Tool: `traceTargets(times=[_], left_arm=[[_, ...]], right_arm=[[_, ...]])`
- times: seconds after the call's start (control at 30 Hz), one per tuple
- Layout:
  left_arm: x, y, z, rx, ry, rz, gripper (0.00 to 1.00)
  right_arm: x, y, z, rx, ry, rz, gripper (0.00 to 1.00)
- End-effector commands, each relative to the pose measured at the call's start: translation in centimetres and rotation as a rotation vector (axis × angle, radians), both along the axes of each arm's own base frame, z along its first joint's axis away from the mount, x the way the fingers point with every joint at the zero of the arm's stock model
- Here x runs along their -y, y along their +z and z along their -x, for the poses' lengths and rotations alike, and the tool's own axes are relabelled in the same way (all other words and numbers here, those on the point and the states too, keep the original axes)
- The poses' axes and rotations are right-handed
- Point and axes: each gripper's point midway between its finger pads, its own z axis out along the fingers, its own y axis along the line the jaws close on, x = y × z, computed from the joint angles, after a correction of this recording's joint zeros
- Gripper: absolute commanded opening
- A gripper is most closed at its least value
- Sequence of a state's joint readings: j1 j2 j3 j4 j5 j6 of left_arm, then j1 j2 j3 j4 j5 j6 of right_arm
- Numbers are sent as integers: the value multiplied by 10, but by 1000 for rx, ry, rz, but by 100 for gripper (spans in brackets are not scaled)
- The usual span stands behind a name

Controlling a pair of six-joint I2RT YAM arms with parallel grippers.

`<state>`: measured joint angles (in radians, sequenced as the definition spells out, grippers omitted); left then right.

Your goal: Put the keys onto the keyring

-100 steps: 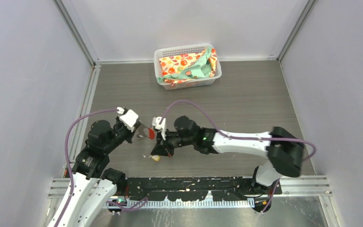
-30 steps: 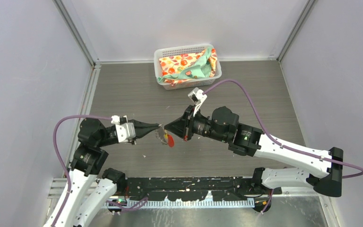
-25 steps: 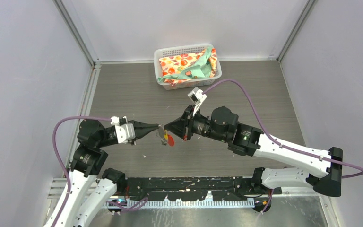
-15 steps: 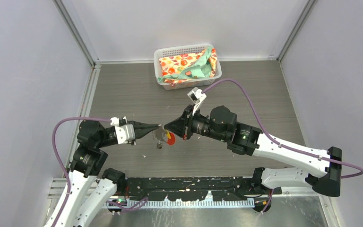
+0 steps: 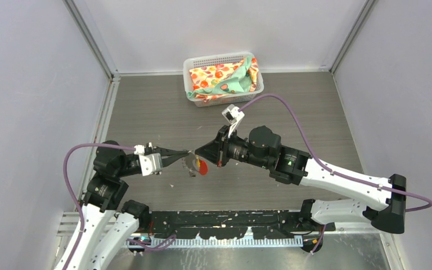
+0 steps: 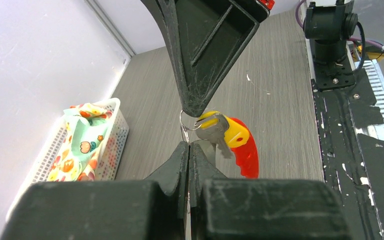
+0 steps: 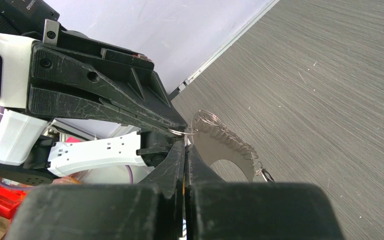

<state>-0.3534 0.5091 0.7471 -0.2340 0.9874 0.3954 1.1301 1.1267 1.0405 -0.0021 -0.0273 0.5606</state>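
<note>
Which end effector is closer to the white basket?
Right. The right end effector sits nearside of the basket, roughly in line with it; the left end effector meets it almost tip to tip but lies further left.

Grey wood-grain worktop (image 5: 309,107) enclosed on three sides by plain, pale lavender-grey walls (image 5: 28,84), joined at the far corners by aluminium posts (image 5: 88,38). A white slotted basket (image 5: 214,58) holding patterned cloth (image 5: 219,76) stands at the far edge, centre. A scuffed black plate (image 5: 230,216) runs along the near edge. Lighting is even and diffuse.
</note>
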Motion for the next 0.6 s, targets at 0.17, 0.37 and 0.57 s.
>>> traceTargets(times=[0.17,0.37,0.57], left_arm=[[1,3,5,41,-26,-2,1],[0,0,5,38,-21,-8,1],[-1,-4,4,35,-16,-23,0]], right_arm=[[-5,31,-1,25,9,-78,1],[-7,32,0,27,19,-83,1],[-5,34,0,30,15,-93,1]])
